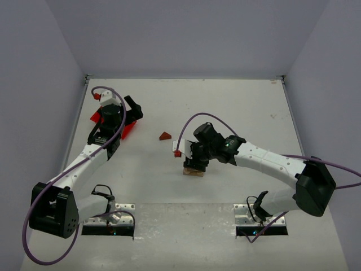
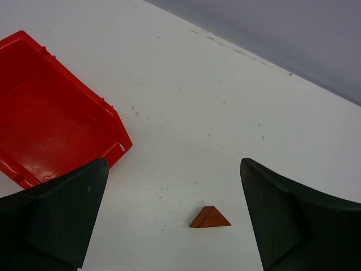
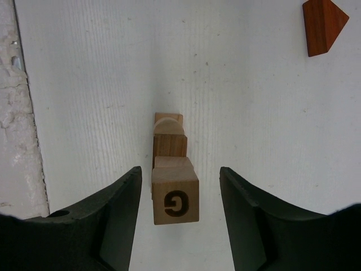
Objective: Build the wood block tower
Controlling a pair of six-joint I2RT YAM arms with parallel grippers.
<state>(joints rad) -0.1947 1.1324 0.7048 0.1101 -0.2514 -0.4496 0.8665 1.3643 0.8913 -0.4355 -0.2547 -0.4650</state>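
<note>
The wood block tower (image 1: 193, 171) stands near the table's middle, mostly hidden under my right gripper (image 1: 197, 161). In the right wrist view its top cube (image 3: 175, 202) carries a burnt letter G, with further pale blocks (image 3: 169, 144) stacked below it. My right gripper (image 3: 176, 212) is open, one finger on each side of the top cube without touching it. The dark reddish-brown triangular roof piece (image 1: 164, 136) lies alone on the table; it shows in the left wrist view (image 2: 210, 217) and the right wrist view (image 3: 321, 25). My left gripper (image 2: 172, 220) is open and empty, above and left of the roof piece.
A bright red plastic bin (image 1: 121, 125) lies at the far left under my left arm and shows empty in the left wrist view (image 2: 51, 118). Grey walls enclose the table on three sides. Metal base plates (image 1: 107, 217) sit at the near edge.
</note>
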